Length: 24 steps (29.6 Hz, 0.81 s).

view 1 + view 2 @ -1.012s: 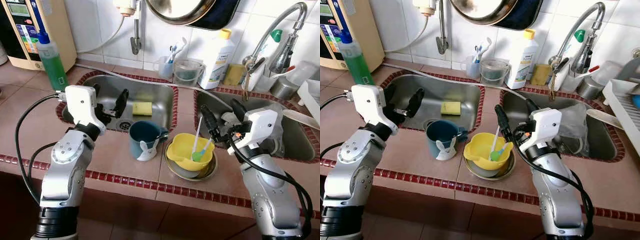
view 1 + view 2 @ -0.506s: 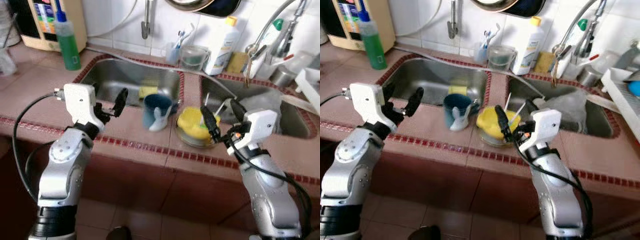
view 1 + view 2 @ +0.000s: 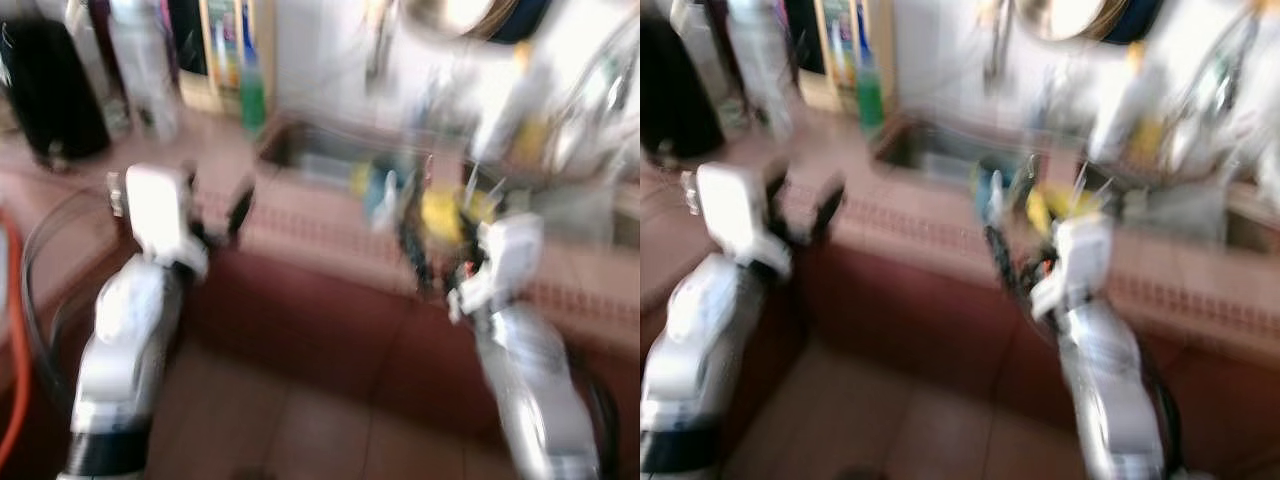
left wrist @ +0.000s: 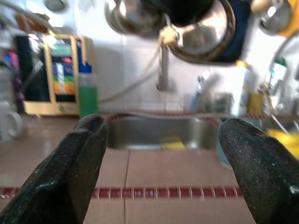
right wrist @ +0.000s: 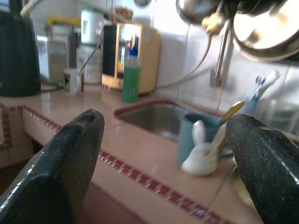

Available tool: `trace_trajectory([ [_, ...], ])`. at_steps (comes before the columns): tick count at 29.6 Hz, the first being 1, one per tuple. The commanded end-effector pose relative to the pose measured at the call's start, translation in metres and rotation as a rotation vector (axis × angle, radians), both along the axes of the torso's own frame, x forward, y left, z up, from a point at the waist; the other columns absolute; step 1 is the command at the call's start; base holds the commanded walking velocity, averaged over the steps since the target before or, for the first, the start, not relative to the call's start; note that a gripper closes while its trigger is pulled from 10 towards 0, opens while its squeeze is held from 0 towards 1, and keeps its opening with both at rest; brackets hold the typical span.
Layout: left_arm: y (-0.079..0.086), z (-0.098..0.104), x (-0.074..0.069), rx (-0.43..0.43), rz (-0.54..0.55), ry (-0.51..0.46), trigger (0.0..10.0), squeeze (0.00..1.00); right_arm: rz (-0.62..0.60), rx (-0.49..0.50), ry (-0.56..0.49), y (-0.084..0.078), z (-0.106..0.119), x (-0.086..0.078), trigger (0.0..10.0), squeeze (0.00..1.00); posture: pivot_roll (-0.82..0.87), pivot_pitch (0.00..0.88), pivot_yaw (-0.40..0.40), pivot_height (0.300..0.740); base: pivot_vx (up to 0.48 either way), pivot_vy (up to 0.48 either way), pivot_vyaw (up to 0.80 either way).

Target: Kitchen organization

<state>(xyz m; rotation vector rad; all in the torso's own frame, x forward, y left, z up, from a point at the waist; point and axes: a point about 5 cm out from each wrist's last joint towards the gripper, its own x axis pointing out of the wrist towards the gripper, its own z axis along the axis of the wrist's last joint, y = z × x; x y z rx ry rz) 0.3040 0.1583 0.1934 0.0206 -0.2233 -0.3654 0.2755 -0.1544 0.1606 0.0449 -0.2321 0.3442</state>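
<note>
Left claw [image 4: 161, 163] is spread wide with nothing between its fingers, held in front of the desk edge; right claw [image 5: 163, 158] is likewise spread wide and empty, a little higher than the desk top. Head views are heavily motion-blurred.

Desk [image 4: 154, 168] — pinkish-brown tile with a dark red border strip [image 4: 154, 192] along its front edge. A steel sink [image 4: 159, 133] is set into it, with a yellow sponge [image 4: 172, 144] inside. A green soap bottle [image 4: 87, 93] stands beside a beige appliance [image 4: 53, 74] at the rear of the desk, against white wall tile.

Blue mug [image 5: 196, 137] with a white rabbit figure [image 5: 202, 156] stands on the desk near the sink rim — a yellow bowl [image 3: 440, 212] is just beside it. Metal pans [image 4: 196, 28] hang above. Floor [image 3: 300, 420] is brown tile.
</note>
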Motion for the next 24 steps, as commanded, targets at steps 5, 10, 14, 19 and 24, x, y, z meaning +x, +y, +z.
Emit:
trace_trajectory([
  [5, -0.005, -0.015, 0.0, 0.071, -0.033, 0.026, 10.0, 0.0, -0.013, -0.026, 0.035, -0.003, -0.015, -0.001, 10.0, 0.0, 0.06, 0.0, -0.06, 0.74, 0.0, 0.0, 0.0],
  [10, -0.008, -0.035, -0.003, 0.135, -0.057, 0.066, 10.0, 0.0, -0.013, -0.05, 0.079, -0.004, -0.03, -0.004, 10.0, 0.0, 0.06, 0.0, -0.055, 0.74, 0.0, 0.0, 0.0],
  [14, -0.015, -0.065, -0.009, 0.2, -0.099, 0.119, 10.0, 0.0, -0.001, -0.097, 0.149, -0.003, -0.056, -0.009, 10.0, 0.0, 0.07, 0.0, -0.057, 0.74, 0.0, 0.0, 0.0],
  [19, -0.016, -0.108, -0.016, 0.265, -0.1, 0.227, 10.0, 0.0, 0.015, -0.141, 0.252, -0.003, -0.089, -0.016, 10.0, 0.0, 0.07, 0.0, -0.065, 0.74, 0.0, 0.0, 0.0],
  [24, -0.013, -0.149, -0.028, 0.334, -0.104, 0.338, 10.0, 0.0, 0.029, -0.194, 0.38, -0.004, -0.128, -0.025, 10.0, 0.0, 0.07, 0.0, -0.068, 0.74, 0.0, 0.0, 0.0],
])
